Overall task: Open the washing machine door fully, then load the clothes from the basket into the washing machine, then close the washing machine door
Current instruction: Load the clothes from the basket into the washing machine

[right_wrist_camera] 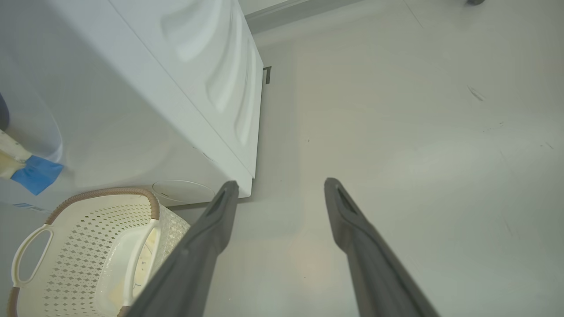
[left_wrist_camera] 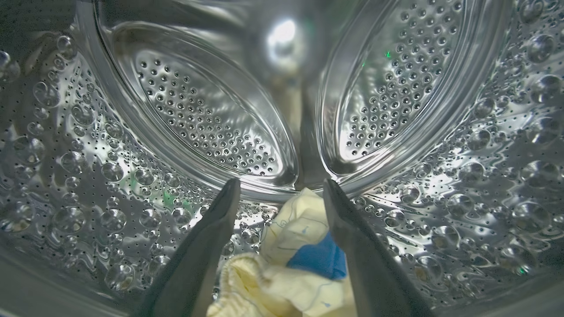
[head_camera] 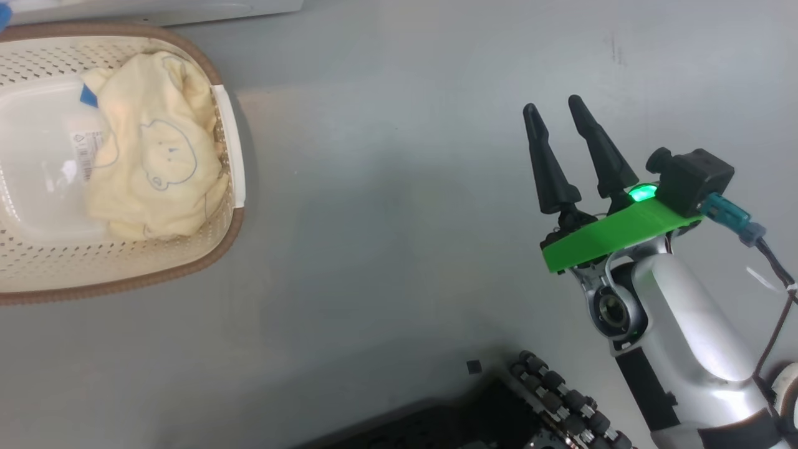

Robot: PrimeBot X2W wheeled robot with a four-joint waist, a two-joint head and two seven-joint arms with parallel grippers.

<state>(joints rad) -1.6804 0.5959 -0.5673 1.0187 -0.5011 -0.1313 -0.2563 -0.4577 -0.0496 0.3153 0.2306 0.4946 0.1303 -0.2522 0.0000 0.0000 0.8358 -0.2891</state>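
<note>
- Left gripper (left_wrist_camera: pixel 280 185) inside the washing machine drum (left_wrist_camera: pixel 211 114), fingers spread wide, clamping nothing; 1 garment (left_wrist_camera: pixel 293 224) lies between them, low down.
- Right gripper (head_camera: pixel 553 105) parted, empty; basket (head_camera: pixel 233 232) well to its left.

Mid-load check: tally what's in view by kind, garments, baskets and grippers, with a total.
Cream perforated plastic basket with brown rim: 1
Pale cream-yellow fabric garments: 2, one in the basket, one in the perforated steel drum
Grippers: 2, left gripper open, right gripper open
Total: 5
</note>
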